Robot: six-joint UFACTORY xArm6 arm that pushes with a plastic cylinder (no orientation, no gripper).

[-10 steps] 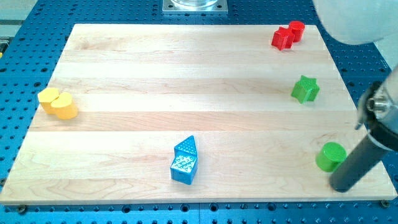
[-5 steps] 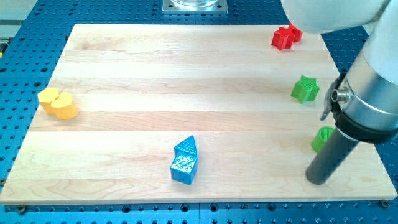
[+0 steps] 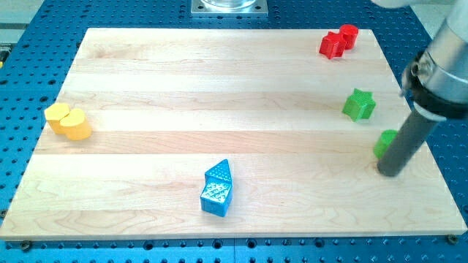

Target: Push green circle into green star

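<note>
The green star (image 3: pixel 359 104) lies on the wooden board near the view's right edge. The green circle (image 3: pixel 384 143) sits below and to the right of it, partly hidden behind my dark rod; its left part and much of its top show. My tip (image 3: pixel 390 172) rests on the board just below the green circle, touching or nearly touching it. A clear gap of board separates the circle from the star.
Two red blocks (image 3: pixel 338 40) sit together at the view's top right. Two yellow blocks (image 3: pixel 67 121) touch each other at the left. Two blue blocks (image 3: pixel 217 188) sit together at bottom centre. The board's right edge (image 3: pixel 428 146) is close to the tip.
The green circle has moved up the view, from near the bottom right toward the green star. My tip swung left, then back right and up behind the circle.
</note>
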